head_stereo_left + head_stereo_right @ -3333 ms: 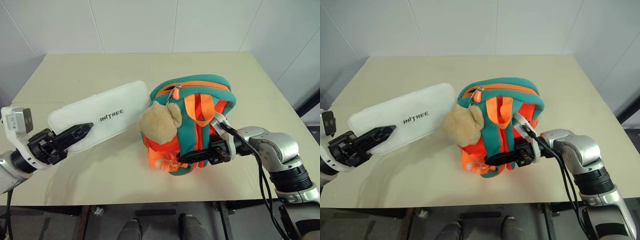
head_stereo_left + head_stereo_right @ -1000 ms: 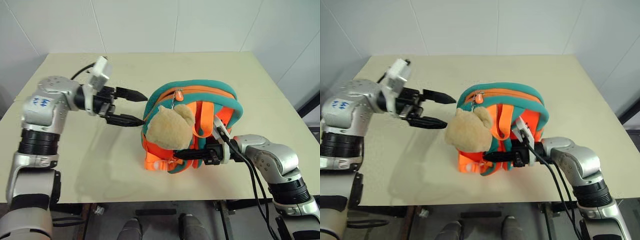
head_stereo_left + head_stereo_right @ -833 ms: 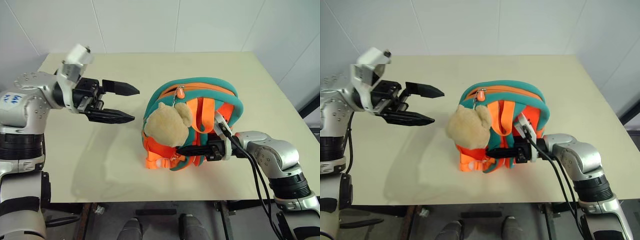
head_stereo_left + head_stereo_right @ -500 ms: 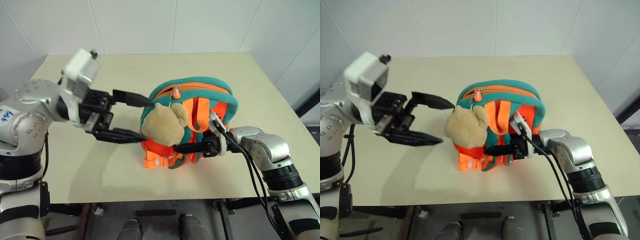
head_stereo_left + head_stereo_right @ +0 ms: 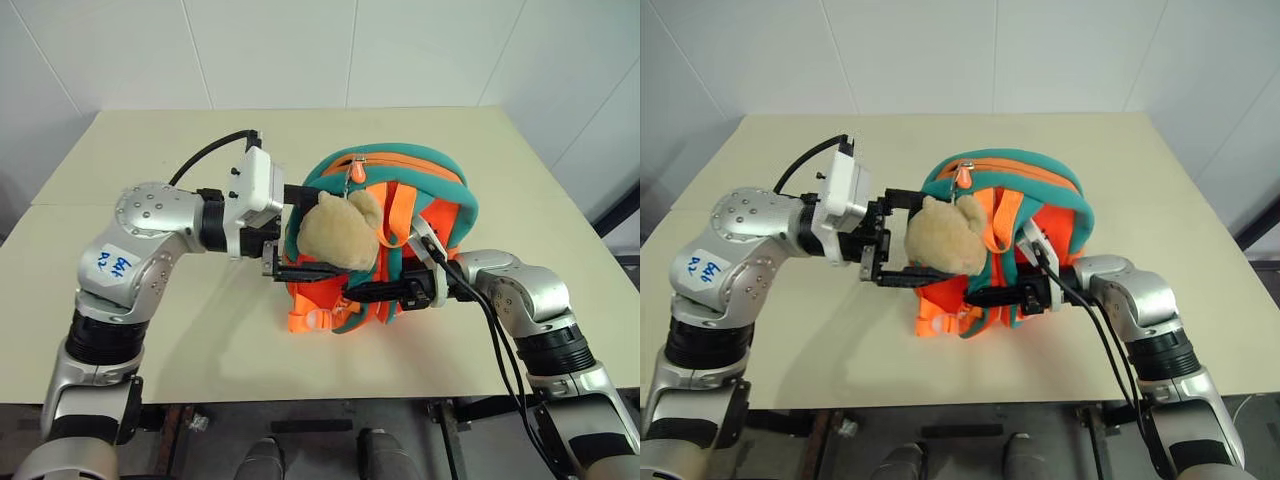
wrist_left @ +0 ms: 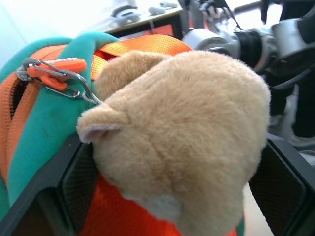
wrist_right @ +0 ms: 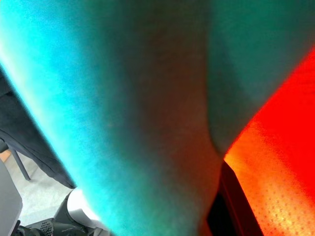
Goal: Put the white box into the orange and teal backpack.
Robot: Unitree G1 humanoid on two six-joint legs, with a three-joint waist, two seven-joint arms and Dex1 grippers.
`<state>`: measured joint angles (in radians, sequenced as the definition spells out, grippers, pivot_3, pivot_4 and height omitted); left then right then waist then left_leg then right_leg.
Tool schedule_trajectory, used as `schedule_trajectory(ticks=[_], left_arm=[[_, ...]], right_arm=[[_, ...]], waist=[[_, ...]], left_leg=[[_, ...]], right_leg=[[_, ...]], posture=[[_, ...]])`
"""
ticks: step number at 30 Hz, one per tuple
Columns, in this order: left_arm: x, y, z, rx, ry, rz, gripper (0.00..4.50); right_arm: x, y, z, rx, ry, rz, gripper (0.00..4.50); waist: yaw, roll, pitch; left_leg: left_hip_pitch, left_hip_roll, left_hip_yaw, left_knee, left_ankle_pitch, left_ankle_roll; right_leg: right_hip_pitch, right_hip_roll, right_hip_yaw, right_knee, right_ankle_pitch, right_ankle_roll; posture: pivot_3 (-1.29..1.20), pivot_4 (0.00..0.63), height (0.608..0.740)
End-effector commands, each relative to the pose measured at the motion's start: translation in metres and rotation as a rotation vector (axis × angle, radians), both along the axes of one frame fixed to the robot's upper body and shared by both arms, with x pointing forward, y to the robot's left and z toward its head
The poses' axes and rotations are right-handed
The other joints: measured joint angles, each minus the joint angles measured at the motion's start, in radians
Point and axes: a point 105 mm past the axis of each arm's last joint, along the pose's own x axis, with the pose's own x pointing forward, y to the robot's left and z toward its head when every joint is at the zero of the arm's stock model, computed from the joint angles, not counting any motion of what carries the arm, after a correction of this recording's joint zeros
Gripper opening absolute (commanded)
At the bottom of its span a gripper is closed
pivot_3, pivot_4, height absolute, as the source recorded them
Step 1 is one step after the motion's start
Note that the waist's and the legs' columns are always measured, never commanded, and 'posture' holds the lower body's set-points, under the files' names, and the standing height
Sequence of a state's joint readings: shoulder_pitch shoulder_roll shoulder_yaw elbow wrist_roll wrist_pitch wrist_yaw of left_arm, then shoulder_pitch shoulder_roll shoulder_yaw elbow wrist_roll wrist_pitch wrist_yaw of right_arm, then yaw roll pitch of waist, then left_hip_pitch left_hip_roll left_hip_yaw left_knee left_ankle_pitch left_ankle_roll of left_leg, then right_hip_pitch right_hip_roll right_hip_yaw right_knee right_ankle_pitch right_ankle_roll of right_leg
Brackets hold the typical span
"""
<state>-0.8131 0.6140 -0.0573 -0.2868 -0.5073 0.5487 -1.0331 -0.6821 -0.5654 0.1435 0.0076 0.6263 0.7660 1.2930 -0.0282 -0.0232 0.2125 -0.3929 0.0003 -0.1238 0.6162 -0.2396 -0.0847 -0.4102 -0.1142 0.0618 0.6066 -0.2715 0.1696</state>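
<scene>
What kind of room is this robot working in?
Probably a lab or test room, not a home: a bare beige table, plain white panelled walls, and one orange and teal backpack set out as a prop.

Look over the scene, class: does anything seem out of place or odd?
Yes. The left gripper, open, straddles the plush bear hanging on the orange and teal backpack, not a zip or opening. The right gripper is shut on a teal strap.
</scene>
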Motion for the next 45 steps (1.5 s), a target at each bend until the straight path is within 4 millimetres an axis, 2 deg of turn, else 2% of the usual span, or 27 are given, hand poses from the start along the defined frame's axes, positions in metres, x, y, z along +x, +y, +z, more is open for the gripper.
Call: schedule_trajectory(ticks=[1, 5, 9, 10, 13, 15, 17, 19, 22, 25, 29, 33, 36, 39, 41, 45], left_arm=[[0.001, 0.003, 0.015, -0.043, -0.063, 0.03, 3.79], [-0.003, 0.013, 0.024, -0.058, -0.056, 0.009, 2.59], [-0.007, 0.04, 0.035, -0.015, -0.031, 0.017, 1.71], [-0.004, 0.047, 0.037, 0.008, -0.048, 0.045, 1.57], [0.008, 0.075, 0.047, 0.063, -0.082, 0.15, 1.57], [0.011, 0.093, 0.045, 0.112, -0.049, 0.191, 1.57], [0.015, 0.109, 0.035, 0.162, 0.012, 0.223, 1.57], [0.02, 0.121, 0.017, 0.228, 0.065, 0.244, 1.57], [0.025, 0.126, -0.013, 0.296, 0.135, 0.241, 1.57], [0.034, 0.125, -0.046, 0.318, 0.189, 0.237, 1.57], [0.045, 0.117, -0.079, 0.29, 0.257, 0.22, 1.57], [0.059, 0.103, -0.118, 0.286, 0.314, 0.233, 1.57], [0.06, 0.093, -0.144, 0.289, 0.336, 0.213, 1.57], [0.058, 0.092, -0.162, 0.257, 0.404, 0.203, 1.57], [0.06, 0.092, -0.161, 0.196, 0.431, 0.225, 1.57], [0.053, 0.095, -0.163, 0.185, 0.412, 0.243, 1.57]], right_arm=[[-0.007, 0.005, 0.0, 0.021, -0.006, 0.022, 0.12], [-0.009, 0.004, -0.002, 0.03, 0.003, 0.013, 0.12], [-0.011, 0.004, -0.003, 0.026, 0.007, 0.009, 0.12], [-0.011, 0.004, -0.003, 0.028, 0.006, 0.007, 0.12], [-0.012, 0.003, -0.003, 0.035, 0.007, 0.0, 0.12], [-0.013, 0.003, -0.004, 0.033, 0.008, -0.001, 0.12], [-0.014, 0.003, -0.004, 0.032, 0.008, -0.003, 0.12], [-0.014, 0.002, -0.004, 0.034, 0.008, -0.008, 0.12], [-0.014, 0.001, -0.004, 0.034, 0.004, -0.015, 0.12], [-0.015, 0.002, -0.003, 0.044, 0.002, -0.03, 0.12], [-0.018, 0.002, -0.005, 0.047, 0.004, -0.038, 0.12], [-0.019, 0.003, -0.008, 0.063, 0.013, -0.066, 0.12], [-0.019, 0.003, -0.008, 0.071, 0.013, -0.086, 0.12], [-0.013, 0.0, -0.002, 0.094, 0.011, -0.128, 0.12], [-0.008, -0.004, 0.002, 0.109, 0.012, -0.162, 0.12], [-0.006, -0.01, 0.002, 0.121, 0.002, -0.216, 0.12]], waist=[[0.0, 0.0, 0.0], [-0.002, 0.0, 0.0], [-0.007, 0.0, 0.0], [-0.008, 0.0, 0.0], [-0.007, 0.0, 0.0], [-0.009, 0.0, 0.0], [-0.011, 0.0, 0.0], [-0.014, 0.0, 0.0], [-0.014, 0.0, 0.0], [-0.012, 0.0, 0.0], [-0.008, 0.0, 0.0], [-0.001, 0.0, 0.0], [0.004, 0.0, -0.001], [0.009, -0.001, -0.001], [0.011, -0.001, -0.001], [0.012, 0.0, -0.001]], left_leg=[[0.0, 0.0, 0.0, 0.0, 0.0, 0.0], [0.0, 0.0, 0.0, 0.0, 0.0, 0.0], [0.001, 0.0, 0.0, -0.001, 0.0, 0.0], [0.001, 0.0, 0.0, -0.001, 0.0, 0.0], [0.001, 0.0, 0.0, -0.002, 0.0, 0.0], [0.002, 0.0, 0.0, -0.002, 0.0, 0.0], [0.002, 0.0, 0.001, -0.003, 0.0, 0.0], [0.002, 0.0, 0.001, -0.004, 0.0, 0.0], [0.002, 0.0, 0.001, -0.004, 0.0, 0.0], [0.002, 0.0, 0.001, -0.004, 0.0, 0.0], [0.002, 0.001, 0.001, -0.004, 0.0, 0.0], [0.002, 0.001, 0.001, -0.003, 0.0, 0.0], [0.003, 0.0, 0.0, -0.003, 0.0, 0.001], [0.004, 0.0, 0.0, -0.002, 0.0, 0.001], [0.004, -0.001, 0.0, -0.002, 0.001, 0.002], [0.004, 0.0, 0.0, -0.002, 0.001, 0.002]], right_leg=[[0.0, 0.0, 0.0, 0.0, 0.0, 0.0], [0.0, 0.0, 0.0, 0.0, 0.0, 0.0], [0.0, 0.0, 0.0, 0.0, 0.0, 0.0], [0.0, 0.0, 0.0, 0.0, 0.0, 0.0], [0.0, 0.0, 0.0, 0.0, 0.0, 0.0], [0.0, 0.0, 0.0, 0.0, 0.0, 0.0], [0.0, 0.0, 0.0, 0.0, -0.001, -0.001], [0.0, 0.0, 0.0, 0.0, -0.001, -0.001], [0.0, 0.0, 0.0, 0.0, -0.001, -0.001], [0.0, 0.0, 0.0, 0.0, -0.001, -0.001], [-0.001, 0.0, 0.0, 0.001, -0.001, -0.001], [0.0, 0.0, 0.0, 0.001, -0.001, -0.001], [0.001, 0.0, 0.0, 0.002, -0.001, -0.001], [0.003, 0.0, 0.0, 0.001, 0.0, -0.001], [0.004, -0.001, 0.0, 0.0, 0.0, -0.001], [0.004, -0.001, 0.0, 0.0, 0.0, -0.001]], posture=[[0.0, 0.15, 0.74], [0.0, 0.15, 0.74], [0.0, 0.15, 0.74], [0.0, 0.15, 0.74], [0.0, 0.15, 0.74], [0.0, 0.15, 0.74], [0.0, 0.15, 0.74], [0.0, 0.15, 0.74], [0.0, 0.15, 0.74], [0.0, 0.15, 0.74], [0.0, 0.15, 0.74], [0.0, 0.15, 0.74], [0.0, 0.15, 0.74], [0.0, 0.15, 0.74], [0.0, 0.15, 0.74], [0.0, 0.15, 0.74]])
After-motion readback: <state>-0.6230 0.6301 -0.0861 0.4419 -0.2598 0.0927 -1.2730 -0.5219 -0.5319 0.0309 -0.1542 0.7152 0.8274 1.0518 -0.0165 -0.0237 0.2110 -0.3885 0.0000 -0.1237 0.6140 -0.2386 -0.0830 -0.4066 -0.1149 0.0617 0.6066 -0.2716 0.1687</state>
